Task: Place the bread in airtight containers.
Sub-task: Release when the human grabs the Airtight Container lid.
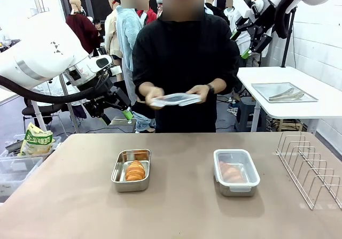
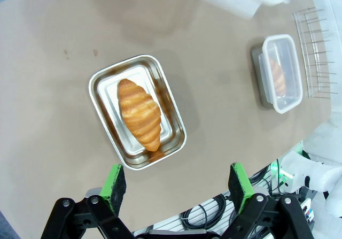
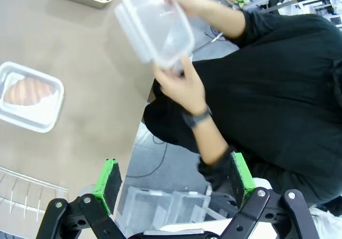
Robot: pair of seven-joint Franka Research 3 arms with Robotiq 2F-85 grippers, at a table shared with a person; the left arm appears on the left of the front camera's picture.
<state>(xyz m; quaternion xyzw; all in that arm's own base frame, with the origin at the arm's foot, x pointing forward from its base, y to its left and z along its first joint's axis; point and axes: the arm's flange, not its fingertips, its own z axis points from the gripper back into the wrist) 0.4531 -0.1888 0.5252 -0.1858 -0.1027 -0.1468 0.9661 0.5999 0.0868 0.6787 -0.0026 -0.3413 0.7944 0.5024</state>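
Stainless steel gleams twice on the brown counter point(image 1: 176, 207): an open tin point(image 1: 131, 170) on the robot's left holds a bare croissant point(image 1: 135, 170), while the second tin point(image 1: 235, 172), toward the right, already carries its clear white-rimmed lid over another croissant point(image 1: 231, 171). The person across the counter holds the remaining lid point(image 1: 175, 99) in both hands point(image 1: 155, 95), well above the surface and apart from either tin. The left hand point(image 1: 127, 114) hangs raised off the far left edge with its jaws spread wide and empty; the right hand point(image 3: 173, 179) is likewise wide and holds nothing, poised beyond the counter's far edge. The likely trouble is in the seating of that last lid: pressed down skewed, it could catch a rounded corner and fail to seal, or pinch the crust where the croissant lies diagonally and close to the wall. A hasty push might also skid the light tin across the smooth counter. The left wrist view looks straight down into the open tin, showing the croissant's slant and the clearance at the rim, which the front view flattens. The right wrist view shows the person's fingers gripping the lid's edges; the front view shows the wire rack point(image 1: 312, 167) at the right and both tins in a row.
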